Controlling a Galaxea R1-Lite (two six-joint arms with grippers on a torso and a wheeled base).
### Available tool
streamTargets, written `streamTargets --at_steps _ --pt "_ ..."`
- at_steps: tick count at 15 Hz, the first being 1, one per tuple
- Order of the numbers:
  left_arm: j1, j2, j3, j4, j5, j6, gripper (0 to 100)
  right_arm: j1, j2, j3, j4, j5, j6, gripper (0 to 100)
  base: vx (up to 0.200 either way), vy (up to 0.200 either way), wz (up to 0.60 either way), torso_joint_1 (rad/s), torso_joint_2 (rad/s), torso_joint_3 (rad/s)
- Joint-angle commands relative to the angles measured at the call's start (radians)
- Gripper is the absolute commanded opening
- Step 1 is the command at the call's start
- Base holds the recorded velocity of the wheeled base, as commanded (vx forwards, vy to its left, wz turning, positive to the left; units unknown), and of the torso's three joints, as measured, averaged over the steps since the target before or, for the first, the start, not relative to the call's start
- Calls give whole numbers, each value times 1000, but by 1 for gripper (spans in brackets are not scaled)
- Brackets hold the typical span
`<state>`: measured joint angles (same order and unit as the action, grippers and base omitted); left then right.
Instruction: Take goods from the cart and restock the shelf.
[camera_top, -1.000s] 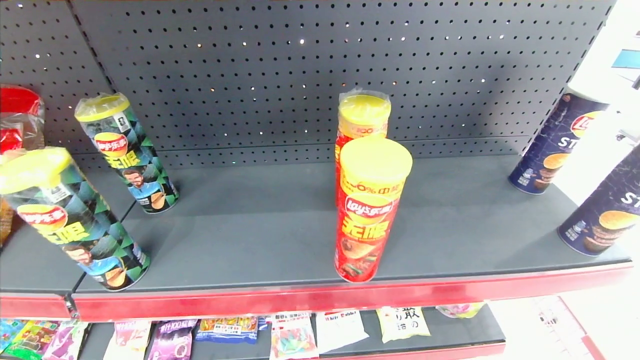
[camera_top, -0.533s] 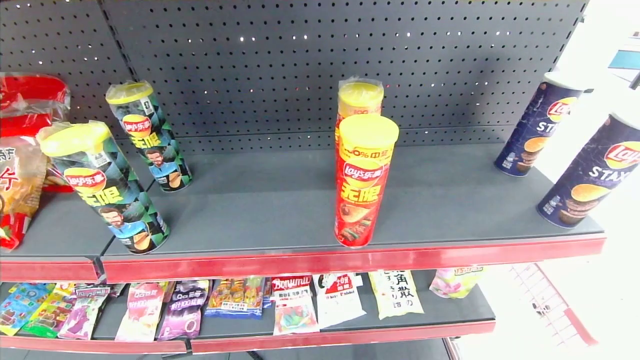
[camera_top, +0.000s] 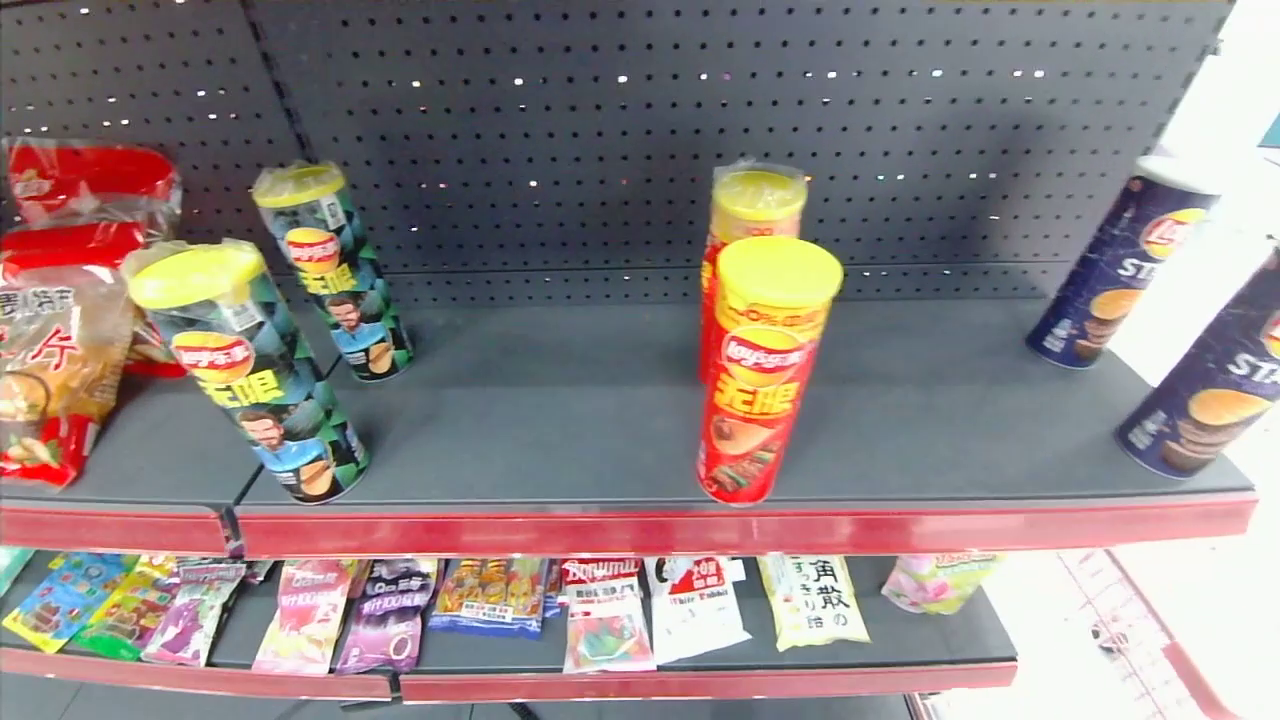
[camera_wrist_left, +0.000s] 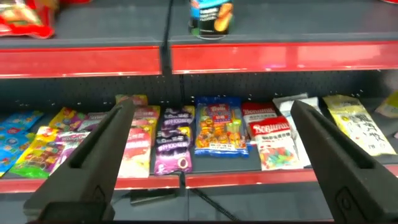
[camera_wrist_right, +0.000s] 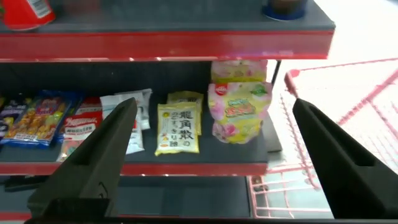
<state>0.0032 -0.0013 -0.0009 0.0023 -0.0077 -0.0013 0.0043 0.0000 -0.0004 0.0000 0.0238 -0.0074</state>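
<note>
Head cam has shifted since a second ago: the whole frame backed off and slid sideways, so more of the lower tier is in shot. Cans keep the same layout, none moved.

Left gripper (camera_wrist_left: 208, 162): jaws spread wide, nothing between them. It faces the lower shelf (camera_wrist_left: 261, 178) and its row of candy packets (camera_wrist_left: 214, 127).
Right gripper (camera_wrist_right: 211, 162): same, wide apart and empty. It faces the right end of that tier, where a yellow packet (camera_wrist_right: 180, 127) lies just beside a pink-green bag (camera_wrist_right: 239, 102).

Cart (camera_wrist_right: 348, 112): pink wire frame on the floor just past the shelving's right end. Can't tell what goods are in it.

Upper shelf (camera_top: 560, 420), all cans upright:
- front green can (camera_top: 255, 375) near the red rail (camera_top: 700, 530) at the left, back green can (camera_top: 335, 270) by the pegboard (camera_top: 600, 130)
- front red can (camera_top: 765, 390) in the middle by the rail, back red can (camera_top: 750, 215) right behind it
- two blue cans at the right end: front blue can (camera_top: 1205, 385), back blue can (camera_top: 1115, 265)
- wide bare gaps between the three groups

Snack bags (camera_top: 60, 350) sit in the next bay at far left.
</note>
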Motion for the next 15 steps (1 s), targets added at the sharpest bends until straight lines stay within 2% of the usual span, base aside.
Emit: streamTargets --at_steps 1,10,13,15 --pt "0 1 1 1 0 0 100 0 0 0 0 1 0 100 0 0 0 0 0 0" --pt "0 1 1 1 0 0 100 0 0 0 0 1 0 100 0 0 0 0 0 0" --pt "0 1 -1 1 0 0 100 0 0 0 0 1 1 100 0 0 -600 -1 1 -1" --pt "0 1 1 1 0 0 100 0 0 0 0 1 0 100 0 0 0 0 0 0"
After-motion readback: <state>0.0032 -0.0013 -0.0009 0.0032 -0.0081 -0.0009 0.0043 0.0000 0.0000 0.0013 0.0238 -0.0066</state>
